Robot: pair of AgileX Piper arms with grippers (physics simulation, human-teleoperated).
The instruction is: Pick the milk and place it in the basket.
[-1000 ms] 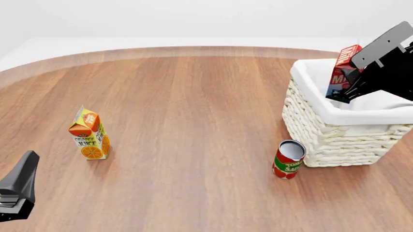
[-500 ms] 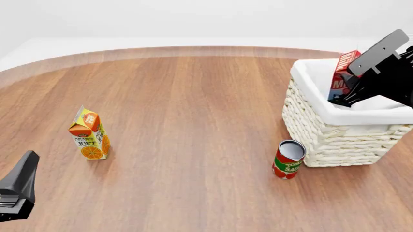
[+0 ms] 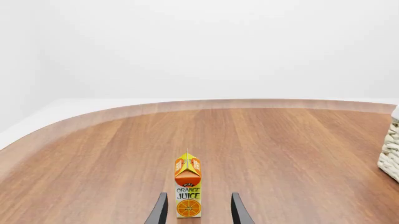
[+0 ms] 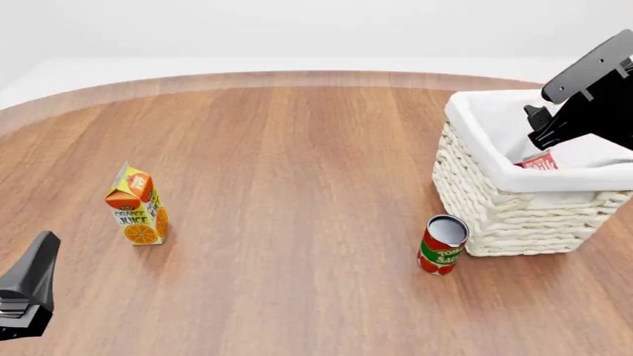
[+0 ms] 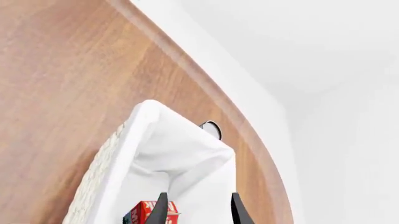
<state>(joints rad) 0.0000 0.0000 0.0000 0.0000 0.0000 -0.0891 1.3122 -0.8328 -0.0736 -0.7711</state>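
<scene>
Wooden table [image 4: 296,185]: both arms' jaws parted, empty; milk [image 4: 539,161] lies inside basket [image 4: 494,215]

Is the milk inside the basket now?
Inside. The milk sits low behind the basket rim, and the right gripper above it is open.

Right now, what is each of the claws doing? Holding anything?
Left gripper: open, holding nothing; the orange juice carton stands ahead of it.
Right gripper: open, empty, above the milk in the basket.
</scene>
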